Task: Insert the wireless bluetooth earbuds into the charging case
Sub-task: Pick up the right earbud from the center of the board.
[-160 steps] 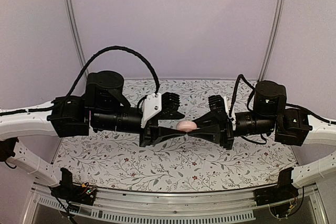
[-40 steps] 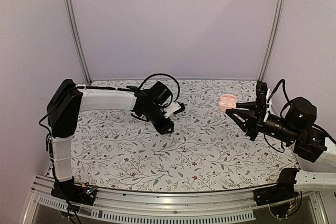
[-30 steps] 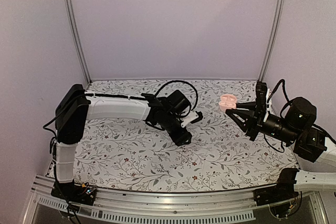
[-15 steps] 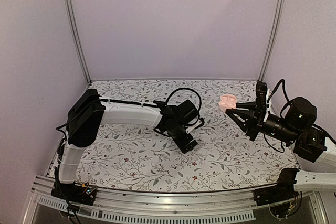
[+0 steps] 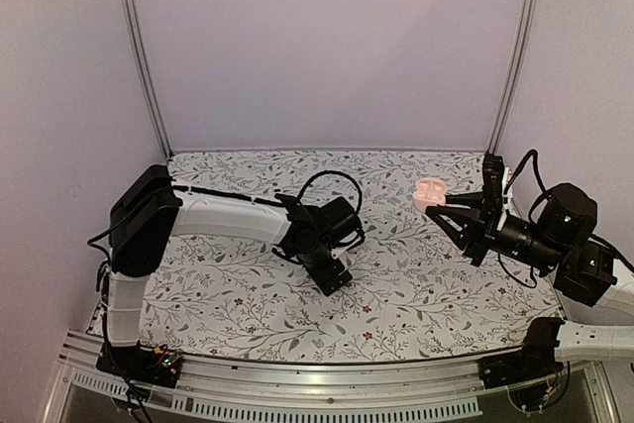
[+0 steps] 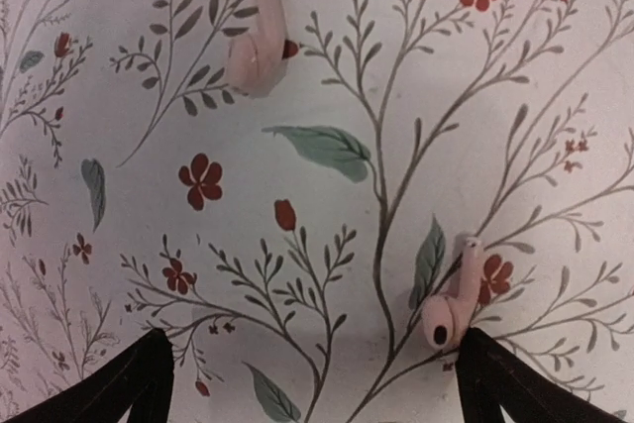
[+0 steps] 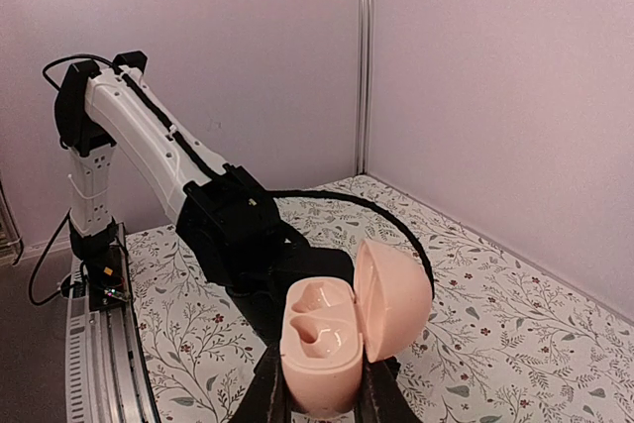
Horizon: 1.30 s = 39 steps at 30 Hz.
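Note:
Two pale pink wireless bluetooth earbuds lie on the floral cloth in the left wrist view. One earbud (image 6: 260, 42) is far ahead at upper left. The other earbud (image 6: 451, 296), with a dark spot on its head, lies just in front of the right fingertip (image 6: 490, 373). My left gripper (image 6: 312, 383) points down at the cloth, open and empty; from above it (image 5: 332, 279) hides both earbuds. My right gripper (image 7: 322, 398) is shut on the pink charging case (image 7: 319, 349), held upright in the air (image 5: 430, 191) with its lid (image 7: 396, 294) swung open and both wells empty.
The floral tablecloth (image 5: 248, 304) covers the table between lilac walls with metal posts (image 5: 139, 56) at the back corners. The left arm's white link (image 5: 228, 213) and black cable (image 5: 322, 185) stretch across the table's middle.
The left arm has swung away from the near side and lowered over the cloth, and its jaws have opened fully. The right arm and the case have moved to the right.

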### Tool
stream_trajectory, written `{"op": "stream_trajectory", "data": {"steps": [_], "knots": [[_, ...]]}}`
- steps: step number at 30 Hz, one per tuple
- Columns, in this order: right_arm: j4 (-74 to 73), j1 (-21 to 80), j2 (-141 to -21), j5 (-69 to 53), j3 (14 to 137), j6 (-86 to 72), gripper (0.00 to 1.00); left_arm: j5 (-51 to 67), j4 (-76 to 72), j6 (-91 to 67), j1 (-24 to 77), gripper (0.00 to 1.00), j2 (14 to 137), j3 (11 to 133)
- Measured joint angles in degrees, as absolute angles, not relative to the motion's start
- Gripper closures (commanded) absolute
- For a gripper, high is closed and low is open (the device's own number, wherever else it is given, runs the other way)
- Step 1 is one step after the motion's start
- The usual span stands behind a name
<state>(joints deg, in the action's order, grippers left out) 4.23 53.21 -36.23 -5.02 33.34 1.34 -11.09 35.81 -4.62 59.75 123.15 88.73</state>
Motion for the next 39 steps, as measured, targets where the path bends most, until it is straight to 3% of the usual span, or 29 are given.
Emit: {"op": "stream_trajectory", "data": {"steps": [8,16,24,39], "knots": [[4.23,53.21,-36.32,-5.04,33.34,1.34,1.0,-10.74,34.59,-5.96,54.63,0.0,115.46,77.47],[4.23,53.21,-36.32,-5.04,33.34,1.34,1.0,-5.54,28.4,-6.07,51.22,0.0,112.9,74.04],[4.21,53.21,-36.29,-5.04,33.34,1.32,1.0,-0.47,25.5,-6.02,57.39,0.0,112.01,73.34],[4.12,53.21,-35.22,-5.02,33.34,1.32,1.0,-5.26,25.23,-8.58,56.51,0.0,118.61,78.76]]}}
